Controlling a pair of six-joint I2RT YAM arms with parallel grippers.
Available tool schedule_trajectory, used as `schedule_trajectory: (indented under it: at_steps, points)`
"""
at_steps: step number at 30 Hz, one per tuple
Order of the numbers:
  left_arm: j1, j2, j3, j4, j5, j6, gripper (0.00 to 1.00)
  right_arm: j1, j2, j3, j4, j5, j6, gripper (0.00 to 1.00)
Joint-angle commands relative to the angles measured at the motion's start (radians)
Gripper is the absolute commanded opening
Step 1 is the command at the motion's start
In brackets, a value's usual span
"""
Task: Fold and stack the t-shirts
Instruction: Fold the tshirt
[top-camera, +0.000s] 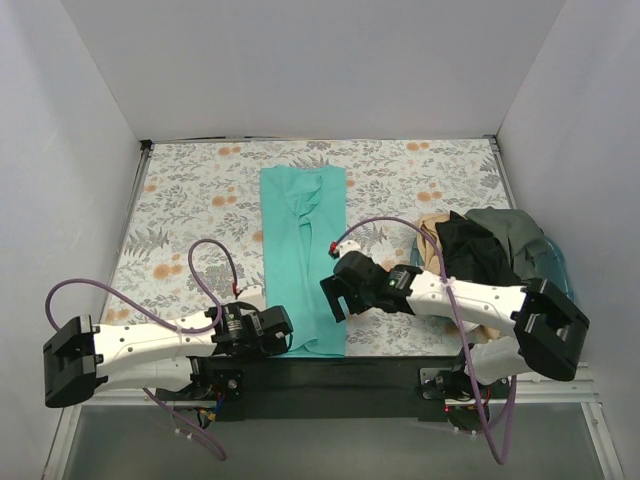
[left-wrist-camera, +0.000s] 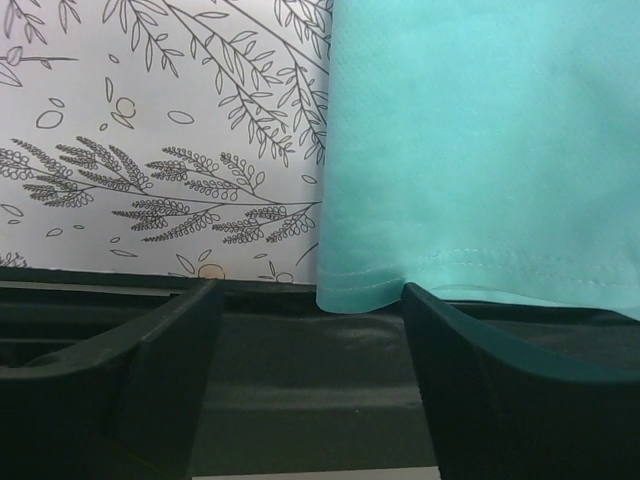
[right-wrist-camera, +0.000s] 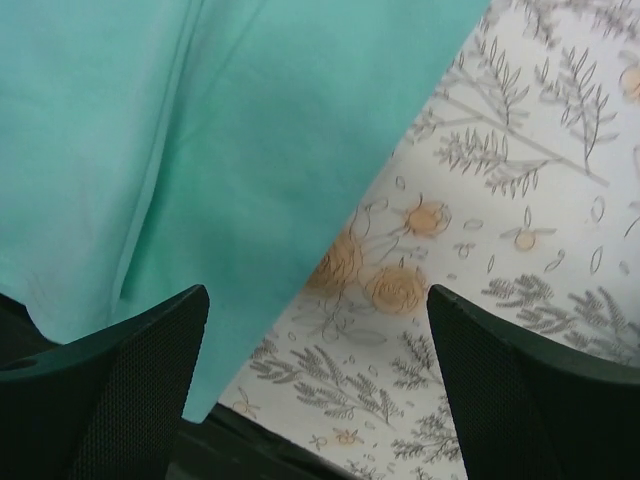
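Note:
A teal-green t-shirt (top-camera: 303, 255) lies folded into a long strip down the middle of the floral table, its hem at the near edge. My left gripper (top-camera: 283, 330) is open just left of the hem's near left corner (left-wrist-camera: 355, 290), which hangs over the black edge bar. My right gripper (top-camera: 335, 297) is open and empty above the strip's near right edge (right-wrist-camera: 250, 180). Black (top-camera: 466, 250), grey-olive (top-camera: 508, 232) and beige (top-camera: 432, 232) shirts lie heaped at the right.
A translucent blue tub (top-camera: 556, 262) holds the heap at the right edge. A black bar (top-camera: 330, 372) runs along the table's near edge. White walls close in the table on three sides.

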Motion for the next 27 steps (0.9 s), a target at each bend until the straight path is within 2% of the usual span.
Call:
schedule_trajectory:
  at_steps: [1,3,4,6,9,11,13,14,15,18,22,27]
  points:
    - [-0.005,0.013,-0.026,0.081,-0.004,-0.251,0.68,0.064,-0.097,-0.058,0.029,0.080,0.152,0.95]
    - [-0.005,0.026,-0.037,0.089,-0.013,-0.256,0.65,0.095,-0.115,-0.095,0.035,0.029,0.177,0.92]
    - [-0.005,0.029,-0.042,0.100,-0.016,-0.256,0.59,0.132,-0.120,-0.103,0.038,0.021,0.182,0.91]
    - [-0.003,0.033,-0.056,0.111,-0.025,-0.259,0.54,0.190,-0.130,-0.124,0.038,0.017,0.197,0.91]
    - [-0.002,0.035,-0.068,0.131,-0.034,-0.259,0.39,0.239,-0.138,-0.133,0.046,0.005,0.211,0.90]
    - [-0.003,0.035,-0.068,0.129,-0.035,-0.259,0.23,0.261,-0.130,-0.133,0.051,0.006,0.231,0.87]
    - [-0.002,0.030,-0.071,0.126,-0.032,-0.254,0.15,0.284,-0.115,-0.132,0.061,0.000,0.248,0.84]
    - [-0.003,0.027,-0.074,0.128,-0.028,-0.253,0.04,0.289,-0.107,-0.132,0.066,-0.003,0.251,0.83]
    - [-0.002,0.026,-0.076,0.131,-0.025,-0.247,0.00,0.296,-0.101,-0.133,0.069,-0.014,0.255,0.82]
    - [-0.003,0.019,-0.088,0.143,-0.018,-0.242,0.00,0.301,-0.063,-0.141,0.084,-0.034,0.272,0.79]
    - [-0.003,0.010,-0.100,0.155,-0.016,-0.245,0.00,0.302,-0.011,-0.142,0.081,-0.037,0.295,0.69]
    - [-0.002,-0.010,-0.115,0.137,-0.025,-0.271,0.00,0.302,-0.005,-0.142,0.023,0.018,0.335,0.68]
